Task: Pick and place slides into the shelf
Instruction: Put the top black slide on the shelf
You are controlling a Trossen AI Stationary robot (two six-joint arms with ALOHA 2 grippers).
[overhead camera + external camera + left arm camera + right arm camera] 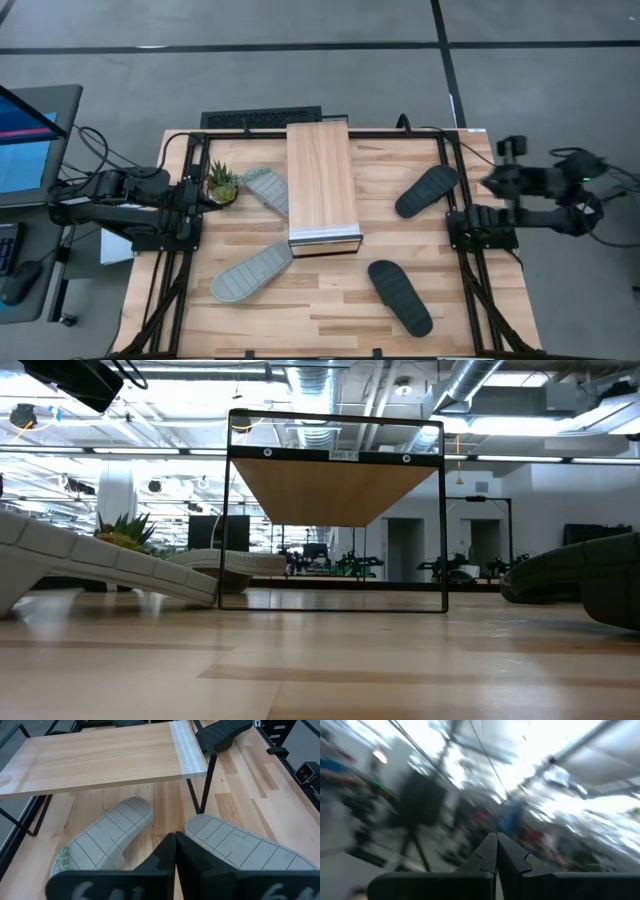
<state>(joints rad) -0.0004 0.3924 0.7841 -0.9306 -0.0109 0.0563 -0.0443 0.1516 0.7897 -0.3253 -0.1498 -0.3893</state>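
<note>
The left end effector (175, 851) has its fingers pressed together on nothing, parked at the tabletop's (330, 300) left edge beside a small potted plant (221, 184). The right end effector (496, 851) is likewise pinched together and empty, out past the tabletop's right edge. All 4 slides lie on the tabletop: 2 grey-green slides (252, 271) left of the shelf (322, 185), soles up, 1 near the plant and 1 nearer the front; 2 black slides (400, 296) right of it, apart. The shelf stands at the tabletop's middle on thin black legs, nothing on it.
</note>
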